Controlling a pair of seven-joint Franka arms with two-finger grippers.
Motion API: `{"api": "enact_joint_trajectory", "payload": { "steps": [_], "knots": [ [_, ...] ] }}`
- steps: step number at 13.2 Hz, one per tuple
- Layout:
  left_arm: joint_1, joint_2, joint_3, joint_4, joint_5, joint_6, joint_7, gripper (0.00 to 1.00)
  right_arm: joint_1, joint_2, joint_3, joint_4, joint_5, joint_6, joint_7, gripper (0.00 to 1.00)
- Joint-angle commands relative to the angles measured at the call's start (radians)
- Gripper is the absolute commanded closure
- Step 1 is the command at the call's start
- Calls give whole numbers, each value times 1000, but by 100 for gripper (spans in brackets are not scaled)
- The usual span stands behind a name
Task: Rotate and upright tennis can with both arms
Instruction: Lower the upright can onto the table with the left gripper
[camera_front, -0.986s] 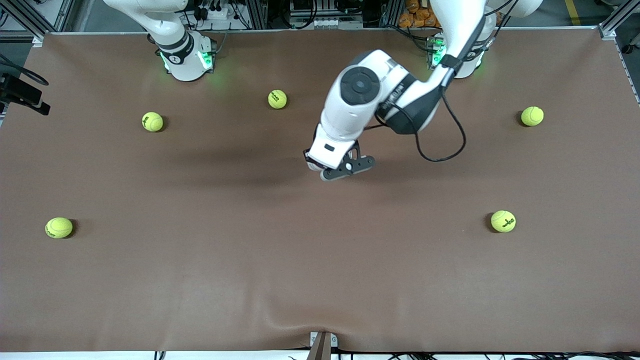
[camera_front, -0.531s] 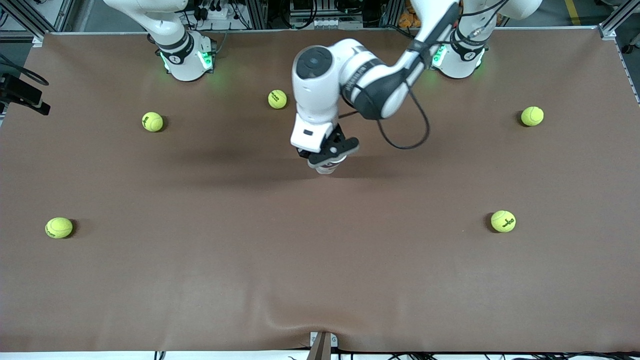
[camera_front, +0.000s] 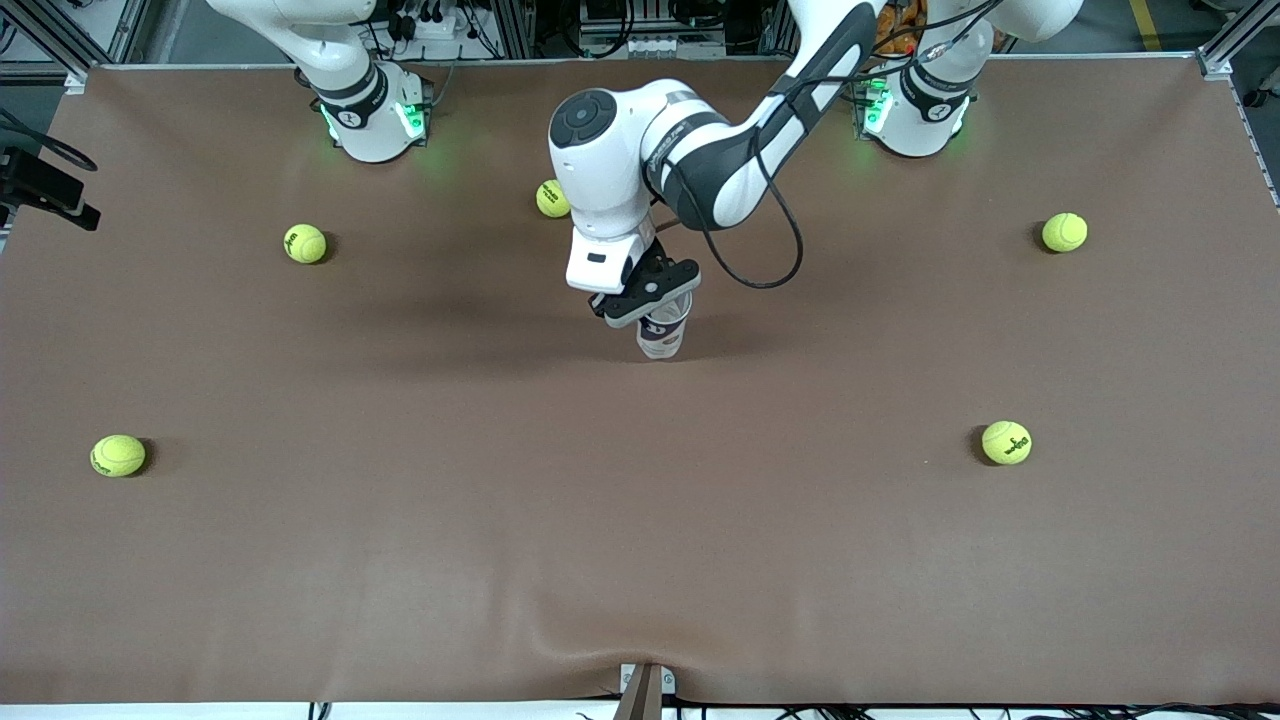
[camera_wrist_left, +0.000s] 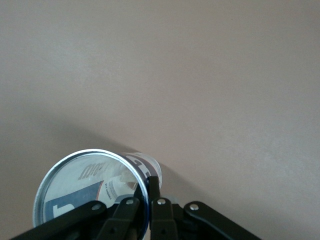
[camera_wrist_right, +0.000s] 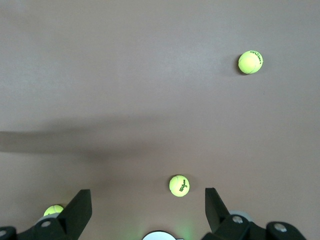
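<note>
We see the right gripper (camera_wrist_right: 145, 215) waiting wide open and empty high above the brown table (camera_front: 400, 560), and, toward the left arm's end from it, the left gripper (camera_front: 645, 292) pinching the metal rim of the upright clear tennis can (camera_front: 662, 334), its white-and-blue label unreadable, mid-table.

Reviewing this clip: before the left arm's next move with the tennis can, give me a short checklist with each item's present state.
1. left gripper shut on the tennis can rim: ok.
2. Can upright: ok.
3. Can base resting on the table: cannot tell.
4. Nearest tennis ball apart from the can: ok.
5. right gripper open, waiting over its own end of the table: ok.
</note>
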Motion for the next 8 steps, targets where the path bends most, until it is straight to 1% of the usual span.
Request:
{"api": "enact_joint_trajectory", "payload": {
  "steps": [1,4,7,8],
  "knots": [
    [-16,32,14,34,30,55,-65,100,-4,-15,4,-15,-5,7,-3,0],
    [-27,56,13,34,68,64,-85,100,-7,-15,6,-15,-5,4,-3,0],
    [-31,60,13,32,71,64,-96,100,-7,-15,4,-15,-5,6,-3,0],
    [-31,60,13,32,71,64,-96,92,-7,-17,4,-15,-5,6,-3,0]
  ]
}}
